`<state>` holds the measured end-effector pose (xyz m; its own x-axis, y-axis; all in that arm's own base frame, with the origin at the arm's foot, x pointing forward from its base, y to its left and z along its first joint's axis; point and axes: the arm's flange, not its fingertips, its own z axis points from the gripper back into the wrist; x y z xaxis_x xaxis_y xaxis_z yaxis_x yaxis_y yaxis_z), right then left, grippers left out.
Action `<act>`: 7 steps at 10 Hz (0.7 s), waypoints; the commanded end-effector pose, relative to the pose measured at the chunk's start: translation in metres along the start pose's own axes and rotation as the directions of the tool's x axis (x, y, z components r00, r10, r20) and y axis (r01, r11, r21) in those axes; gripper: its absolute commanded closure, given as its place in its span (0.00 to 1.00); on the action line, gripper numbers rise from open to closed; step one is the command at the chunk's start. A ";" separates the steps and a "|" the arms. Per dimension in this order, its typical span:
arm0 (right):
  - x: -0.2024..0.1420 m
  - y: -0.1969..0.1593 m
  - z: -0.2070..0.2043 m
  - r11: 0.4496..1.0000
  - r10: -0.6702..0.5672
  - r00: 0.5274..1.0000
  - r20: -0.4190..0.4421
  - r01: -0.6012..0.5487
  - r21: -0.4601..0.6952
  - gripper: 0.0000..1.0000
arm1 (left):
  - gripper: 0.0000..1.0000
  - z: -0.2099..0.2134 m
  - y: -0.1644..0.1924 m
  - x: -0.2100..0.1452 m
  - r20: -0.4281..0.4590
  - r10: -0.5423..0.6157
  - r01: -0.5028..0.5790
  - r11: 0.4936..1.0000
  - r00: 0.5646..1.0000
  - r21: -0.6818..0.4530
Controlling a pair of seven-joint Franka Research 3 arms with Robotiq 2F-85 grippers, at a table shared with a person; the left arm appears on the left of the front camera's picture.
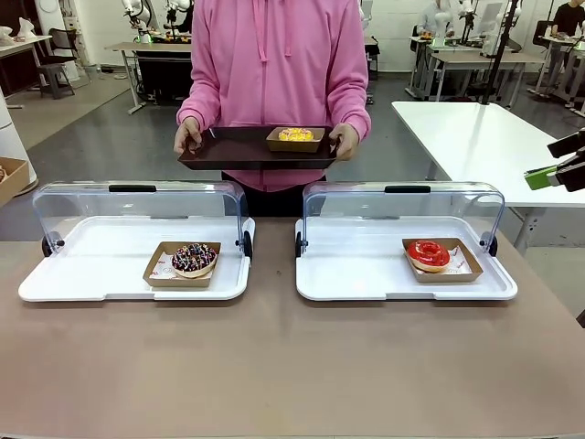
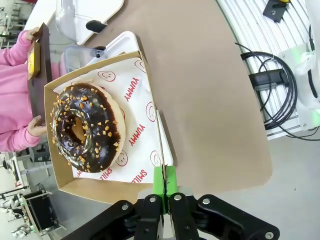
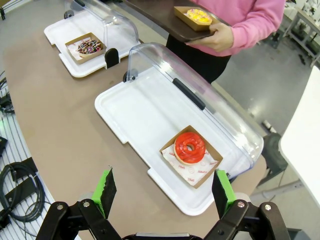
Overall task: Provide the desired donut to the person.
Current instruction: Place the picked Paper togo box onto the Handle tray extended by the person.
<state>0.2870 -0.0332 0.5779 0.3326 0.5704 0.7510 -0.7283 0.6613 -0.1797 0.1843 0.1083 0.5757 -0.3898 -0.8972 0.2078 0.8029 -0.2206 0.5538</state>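
While the person (image 1: pixel 274 64) in the pink zip hoodie stands at the far side of the table (image 2: pixel 210 100), a dark brown serving tray (image 1: pixel 228 148) is held out level at waist height, one hand (image 1: pixel 189 135) on one end and the other hand (image 1: pixel 345 140) on the opposite end. On that tray, toward the robot's right, sits a yellow-iced donut (image 1: pixel 295 134) in a small cardboard boat. From the left wrist view, the left gripper (image 2: pixel 164 175) is clenched tight, its green pads pinching the rim of a cardboard tray (image 2: pixel 100 192) lined with a printed paper liner (image 2: pixel 140 125). That tray carries a chocolate donut (image 2: pixel 100 135) scattered with nut bits, and it hangs raised clear of the tabletop, tilted in the view, with the person's pink sleeve and serving tray beyond it. The right gripper (image 3: pixel 164 192) is released, its two fingers spread wide with nothing between them, hovering high above the robot's right end of the table. Beneath it a red-iced donut (image 3: pixel 199 145) rests in its own cardboard box (image 3: pixel 206 173) on a white display tray (image 3: pixel 135 110), the clear lid (image 3: pixel 165 60) swung up and back. A second display tray (image 1: pixel 110 256) on the robot's left, lid likewise open, holds a sprinkled chocolate donut (image 1: pixel 194 258) in a box near its front edge.
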 end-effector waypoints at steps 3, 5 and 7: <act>-0.001 0.001 0.000 1.000 -0.014 1.000 -0.025 0.013 -0.010 0.00 | 1.00 -0.001 -0.001 -0.001 -0.019 0.021 -0.021 1.000 1.000 0.005; -0.001 0.001 0.000 1.000 -0.014 1.000 -0.025 0.013 -0.010 0.00 | 1.00 -0.001 -0.001 -0.001 -0.019 0.021 -0.021 1.000 1.000 0.005; -0.001 0.001 0.000 1.000 -0.014 1.000 -0.025 0.013 -0.010 0.00 | 1.00 -0.001 -0.001 -0.001 -0.019 0.021 -0.021 1.000 1.000 0.005</act>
<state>0.2870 -0.0332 0.5779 0.3326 0.5704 0.7510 -0.7283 0.6613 -0.1797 0.1840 0.1089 0.5756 -0.3894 -0.8969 0.2093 0.8026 -0.2190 0.5549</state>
